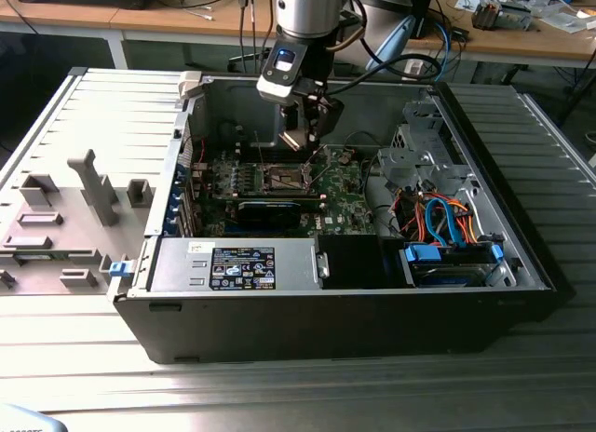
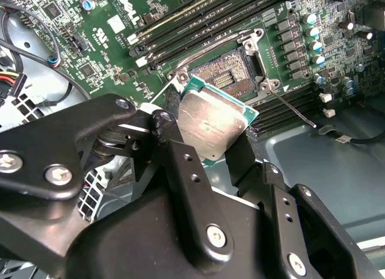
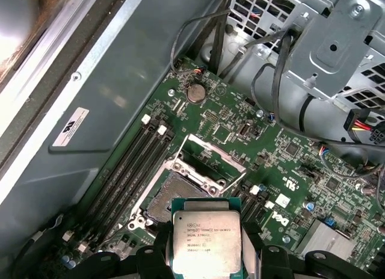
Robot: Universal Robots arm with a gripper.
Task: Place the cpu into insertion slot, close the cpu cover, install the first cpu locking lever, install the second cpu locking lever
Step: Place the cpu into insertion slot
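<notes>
– Ribbed grey metal worktop (image 1: pixel 307 395) with wooden desks (image 1: pixel 186 27) behind it, is that right?

– Yes, and an open computer case (image 1: pixel 326 320) lies on it in the middle of the exterior view. A grey tray of moulded fixtures (image 1: pixel 65 218) sits at the exterior view's left

– Where is the arm?

– It comes down from the upper middle of the exterior view, and the gripper (image 1: pixel 307 139) hangs inside the case above the green circuit board (image 1: pixel 345 195)

– What do the fingers have?

– The cpu (image 2: pixel 213 119). In the second wrist view the black fingers (image 2: pixel 174 119) are closed on two opposite edges of it, with the silvery top facing the camera and the chip tilted

– Is it in the socket?

– No. In both wrist views it is held off the board, near one corner of the insertion slot (image 3: pixel 174 195), whose dark contact field lies uncovered

– And the cpu cover (image 3: pixel 218 151)?

– Swung up on its hinge at the far edge of the slot, with green board showing through its window

– Any lever visible?

– A thin wire locking lever (image 2: pixel 292 107) slants away from a corner of the socket, unhooked. Long memory slots (image 3: pixel 129 165) run beside the socket
</notes>
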